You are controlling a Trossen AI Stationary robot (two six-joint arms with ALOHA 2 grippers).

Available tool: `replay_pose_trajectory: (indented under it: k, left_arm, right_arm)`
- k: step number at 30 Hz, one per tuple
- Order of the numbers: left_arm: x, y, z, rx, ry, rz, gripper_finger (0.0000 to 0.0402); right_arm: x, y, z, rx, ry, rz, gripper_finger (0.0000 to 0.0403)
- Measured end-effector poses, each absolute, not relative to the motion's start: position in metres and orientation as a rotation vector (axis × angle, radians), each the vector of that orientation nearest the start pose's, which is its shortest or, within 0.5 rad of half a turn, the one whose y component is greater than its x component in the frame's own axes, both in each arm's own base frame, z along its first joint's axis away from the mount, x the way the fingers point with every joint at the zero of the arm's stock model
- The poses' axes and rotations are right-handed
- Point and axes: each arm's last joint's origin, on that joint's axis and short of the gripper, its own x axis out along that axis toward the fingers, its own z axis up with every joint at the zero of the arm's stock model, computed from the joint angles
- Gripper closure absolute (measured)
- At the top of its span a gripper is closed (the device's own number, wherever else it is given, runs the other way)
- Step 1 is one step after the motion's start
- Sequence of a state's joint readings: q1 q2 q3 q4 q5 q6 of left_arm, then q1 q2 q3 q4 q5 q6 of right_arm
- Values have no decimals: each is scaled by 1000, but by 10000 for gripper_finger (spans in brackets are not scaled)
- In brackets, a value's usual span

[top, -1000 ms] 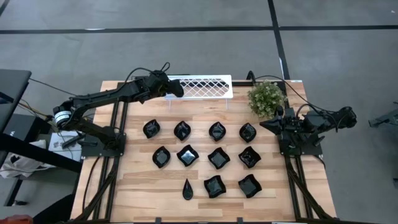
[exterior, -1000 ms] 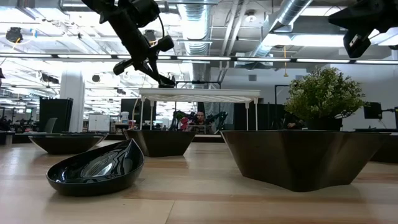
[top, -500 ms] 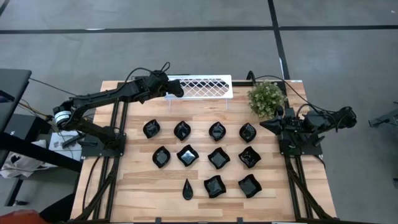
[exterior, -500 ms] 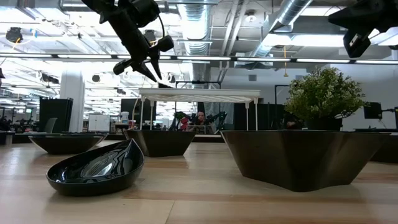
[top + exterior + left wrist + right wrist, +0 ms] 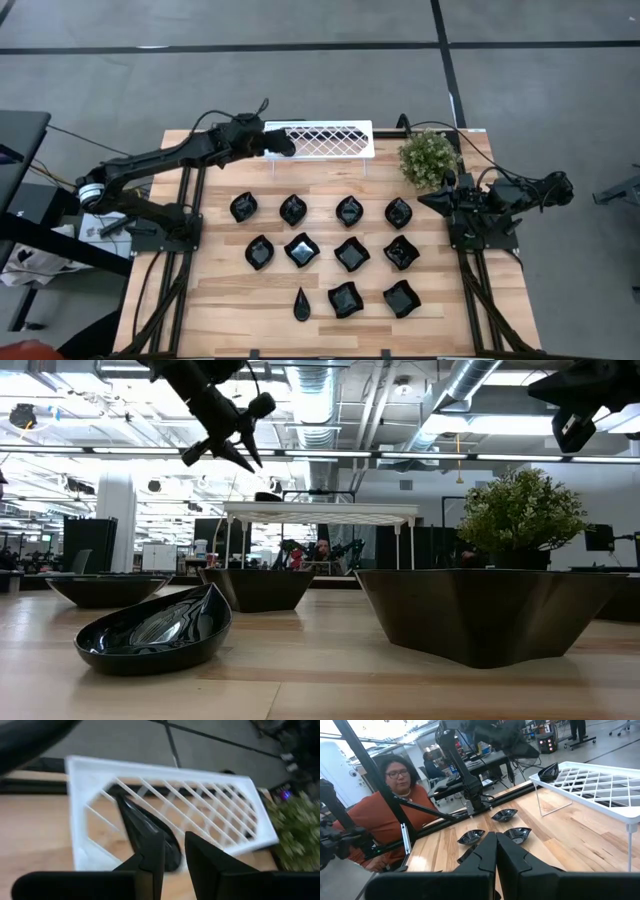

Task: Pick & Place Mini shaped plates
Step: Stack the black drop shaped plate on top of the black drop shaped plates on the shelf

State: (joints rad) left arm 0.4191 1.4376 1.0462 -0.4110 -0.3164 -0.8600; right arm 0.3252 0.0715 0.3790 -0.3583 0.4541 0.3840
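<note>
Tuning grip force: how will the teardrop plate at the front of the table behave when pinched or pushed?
The teardrop plate looks glossy, so probably slippery under a pinch. It seems rigid and thin-walled, likely chippable if dropped. Its curved underside, seen in the low view, suggests it may rock or slide when pushed.

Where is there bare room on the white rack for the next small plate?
The white rack is bare from its middle to the end by the potted plant. One plate sits at the other end, below the left gripper. The table rows are crowded.
</note>
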Motion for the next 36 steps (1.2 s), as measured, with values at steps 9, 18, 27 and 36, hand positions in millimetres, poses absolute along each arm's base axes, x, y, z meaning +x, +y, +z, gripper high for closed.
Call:
replay_pose_trajectory:
  k: [9, 18, 27, 36]
  left_arm:
    - [292, 72, 258, -757, 548, 802, 325]
    - [301, 5, 258, -737, 604, 618, 325]
    - [296, -51, 258, -925, 608, 542, 325]
    - [287, -90, 258, -1098, 622, 508, 325]
  right_arm:
    - [66, 9, 249, 364, 22, -136, 403]
    - [66, 9, 249, 363, 22, -136, 403]
    - [66, 9, 249, 363, 22, -136, 403]
    - [66, 9, 249, 363, 23, -135, 403]
